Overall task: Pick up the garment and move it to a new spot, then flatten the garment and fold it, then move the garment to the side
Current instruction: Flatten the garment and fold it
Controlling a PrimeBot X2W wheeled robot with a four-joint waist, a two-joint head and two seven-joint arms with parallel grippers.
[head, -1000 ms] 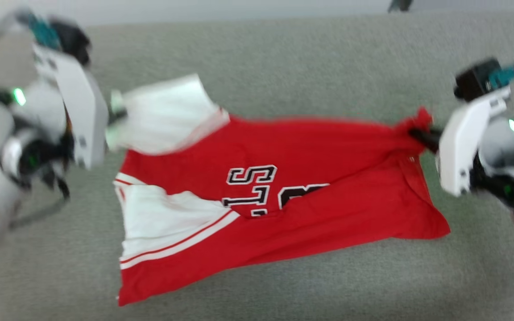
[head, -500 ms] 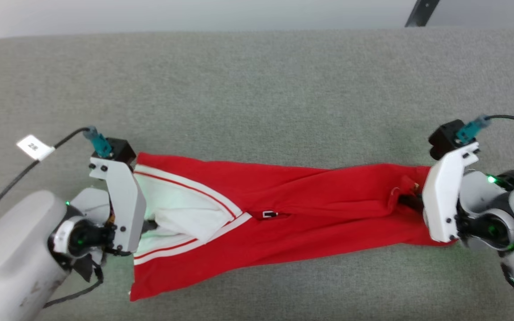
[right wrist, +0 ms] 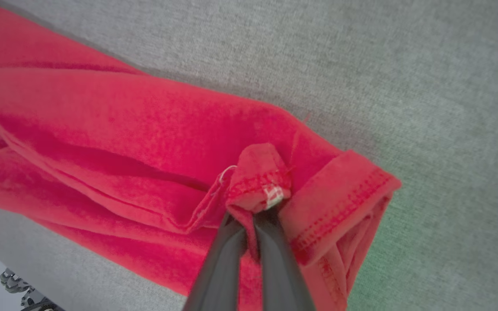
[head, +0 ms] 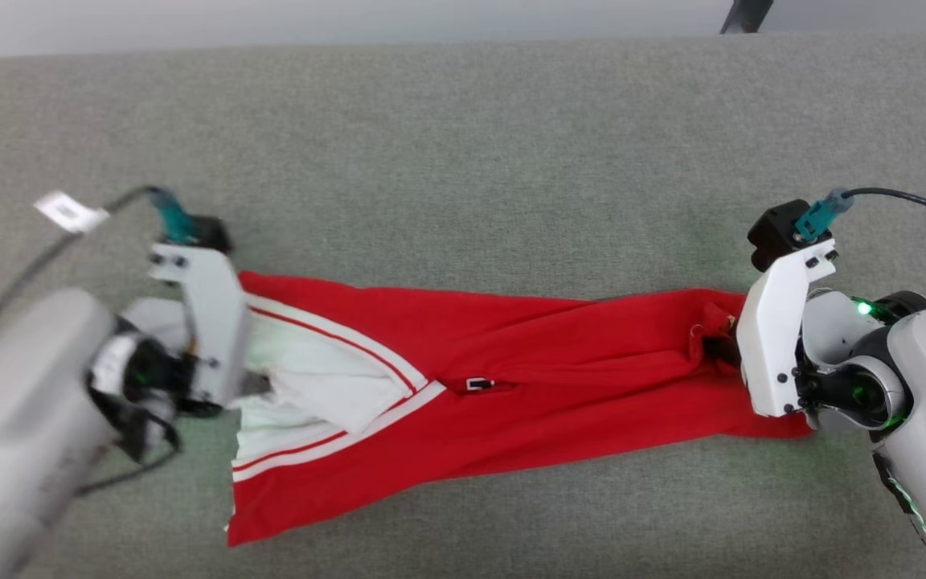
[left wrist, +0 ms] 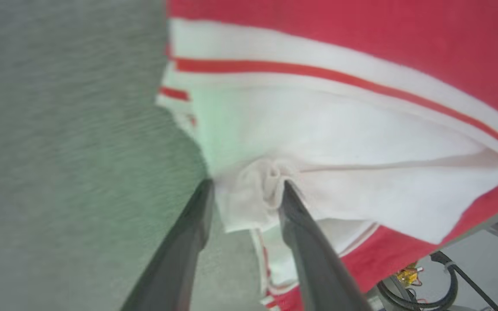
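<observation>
Between the parted fingers of my left gripper (left wrist: 247,185) lies the bunched white sleeve (left wrist: 318,142) of the red jersey (head: 559,354). My right gripper (right wrist: 251,216) pinches its hem (right wrist: 257,181) tight, and the jersey lies stretched between both across grey upholstery (head: 463,161).

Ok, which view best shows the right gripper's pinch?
Right wrist view: the right gripper, close up, shut on the garment at its hem. Head view shows it small, partly hidden; left wrist view shows the sleeve end instead.
</observation>
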